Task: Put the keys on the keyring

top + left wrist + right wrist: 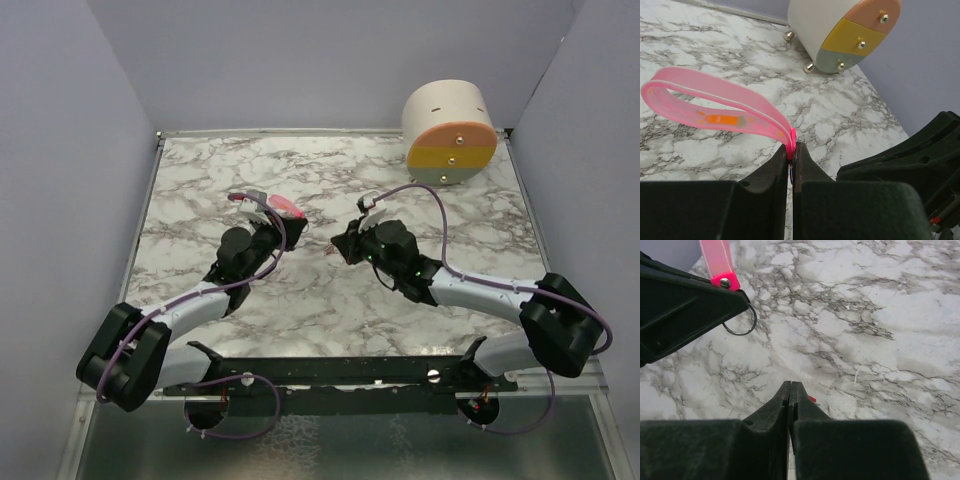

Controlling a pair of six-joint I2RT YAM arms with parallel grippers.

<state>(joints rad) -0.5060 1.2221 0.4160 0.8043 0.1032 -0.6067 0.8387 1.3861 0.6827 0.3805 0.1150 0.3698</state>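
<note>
On my screen the left claw [791, 149] is pressed together on the end of the keyring [720, 119]. Its 2 fingers pinch the pink strap at the place where the 2 bands of the loop meet. The loop stands out from the tips above the counter [450, 220] and curves to the left in the left wrist view. An orange mark shows inside the lower band. In the right wrist view I see the same strap end, with a small rivet, at the top left. There the thin metal ring [739, 334] hangs free just under the tip of the left claw, over the marble.

The right claw [790, 386] is also together, and I see no gap between its fingers. A tiny red piece, the head of the key [811, 399], shows just at the right side of the tips, but it lies on the counter beyond them and the claw is empty. The silver blade I cannot see. The key is apart from the metal ring in this view, lower and to the right.

From the top camera the 2 claws face each other near the middle of the counter, near but not touching. A round white box [448, 125] with peach, yellow and grey-green fronts and 3 small knobs stands at the far right corner, well apart from both arms
</note>
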